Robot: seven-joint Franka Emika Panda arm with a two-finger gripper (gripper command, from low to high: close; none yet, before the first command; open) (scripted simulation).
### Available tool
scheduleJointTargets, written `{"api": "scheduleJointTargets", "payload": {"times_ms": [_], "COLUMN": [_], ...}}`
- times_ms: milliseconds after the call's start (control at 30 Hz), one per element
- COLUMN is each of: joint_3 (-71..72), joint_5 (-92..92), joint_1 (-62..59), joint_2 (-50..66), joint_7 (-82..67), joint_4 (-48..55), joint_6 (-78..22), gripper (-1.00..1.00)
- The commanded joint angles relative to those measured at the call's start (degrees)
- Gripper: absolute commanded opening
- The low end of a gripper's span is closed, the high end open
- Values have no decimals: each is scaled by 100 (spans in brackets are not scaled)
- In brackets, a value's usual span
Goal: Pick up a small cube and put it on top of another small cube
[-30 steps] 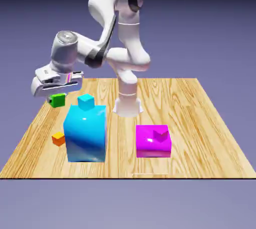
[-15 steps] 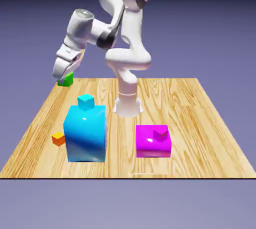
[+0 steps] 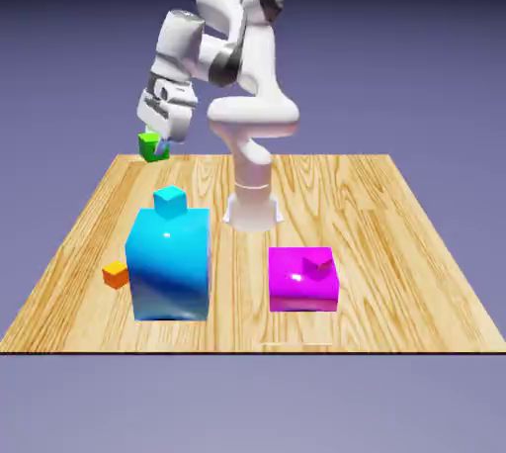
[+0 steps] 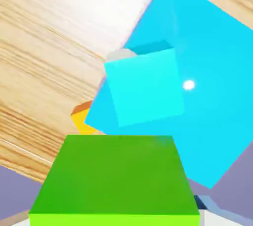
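My gripper is closed on the green cube; the fingers stand only as far apart as the cube's width, and the cube is clamped between them. In the exterior view the green cube hangs at the lower end of my hand, raised clear of the wooden surface, toward the exterior view's left; its outline lies at the surface's far left corner.

My arm extends from its base around the middle of the surface; the hand is pitched downward.

Arrangement on the surface, exterior view: the large cyan block stands left of centre; a small cyan cube appears at its top edge; the small orange cube sits on the wood just beside the large block, on the exterior view's left; the magenta block lies well apart, on the exterior view's right; a small magenta cube shows against its upper right part.

Hand view: the green cube fills the lower middle and hides most of my fingertips; beyond it, the small cyan cube overlaps the face of the large cyan block; the small orange cube shows in part, at the block's corner; a pale rounded shape adjoins the small cyan cube's outline; I cannot identify it.
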Motion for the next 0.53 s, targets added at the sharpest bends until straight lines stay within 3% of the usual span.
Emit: {"api": "scheduleJointTargets", "payload": {"times_ms": [0,167,367,400,500], "joint_3": [-84,-349,-961,-961,-749], "joint_5": [-18,-123,-746,-747,-531], "joint_1": [83,344,245,245,279], "joint_2": [-143,-592,415,415,66], "joint_7": [-257,-1044,-807,-807,-889], "joint_4": [-95,-395,-810,-810,-666], "joint_6": [19,63,1500,1500,1003], "gripper": [-100,-100,-100,100,100]}}
